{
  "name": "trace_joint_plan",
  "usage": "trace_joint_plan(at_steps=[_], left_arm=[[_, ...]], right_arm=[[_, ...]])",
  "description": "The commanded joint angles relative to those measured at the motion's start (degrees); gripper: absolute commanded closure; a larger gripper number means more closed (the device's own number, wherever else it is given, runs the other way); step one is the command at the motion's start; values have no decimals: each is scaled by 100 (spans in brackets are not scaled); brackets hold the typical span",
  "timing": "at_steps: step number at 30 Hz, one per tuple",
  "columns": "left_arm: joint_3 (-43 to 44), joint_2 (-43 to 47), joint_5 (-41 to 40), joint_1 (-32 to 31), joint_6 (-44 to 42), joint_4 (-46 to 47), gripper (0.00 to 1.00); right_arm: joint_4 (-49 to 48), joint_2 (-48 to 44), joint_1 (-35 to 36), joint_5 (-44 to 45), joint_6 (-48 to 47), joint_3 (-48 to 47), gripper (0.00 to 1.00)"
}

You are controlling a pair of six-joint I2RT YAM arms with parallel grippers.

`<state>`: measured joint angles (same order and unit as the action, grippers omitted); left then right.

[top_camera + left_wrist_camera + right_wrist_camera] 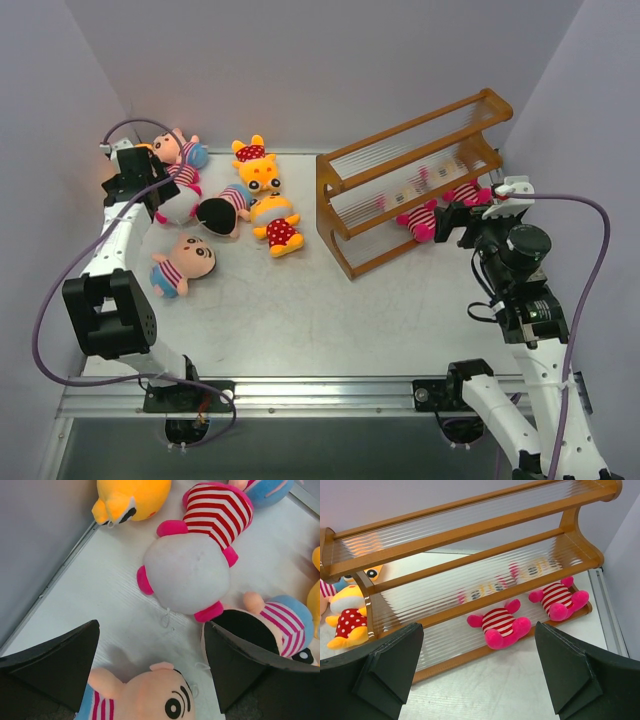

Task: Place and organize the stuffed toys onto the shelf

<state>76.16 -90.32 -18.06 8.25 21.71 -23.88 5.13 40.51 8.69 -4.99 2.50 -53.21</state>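
Claws are both standing spread wide, gripping nothing. Right claw (479, 626) is facing the shelf (470, 562), which is sitting angled at the table's (330, 320) far right. Left claw (151, 625) is hovering over a white-headed striped doll (187, 577) among the other dolls (185, 262) lying loose at left. Two pink striped dolls (501, 625) (559, 599) are lying on the bottom tier.

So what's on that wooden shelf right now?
A striped toy and a second striped toy lie on the lowest tier of the shelf. Their heads sit under the middle tier, only blurs through its rods.
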Motion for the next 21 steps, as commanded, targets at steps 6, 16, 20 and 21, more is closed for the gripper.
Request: trace_joint_plan(at_steps=[6, 16, 20, 21], left_arm=[[408, -398, -92, 63, -405, 630, 6], [276, -767, 330, 45, -422, 850, 5], [338, -1126, 409, -34, -501, 999, 5], [382, -1197, 392, -51, -519, 1008, 5]], right_arm=[[-469, 71, 159, -98, -171, 127, 1], [-627, 176, 239, -107, -206, 223, 1], [-653, 185, 239, -98, -198, 294, 1], [-662, 176, 239, -98, -198, 294, 0]])
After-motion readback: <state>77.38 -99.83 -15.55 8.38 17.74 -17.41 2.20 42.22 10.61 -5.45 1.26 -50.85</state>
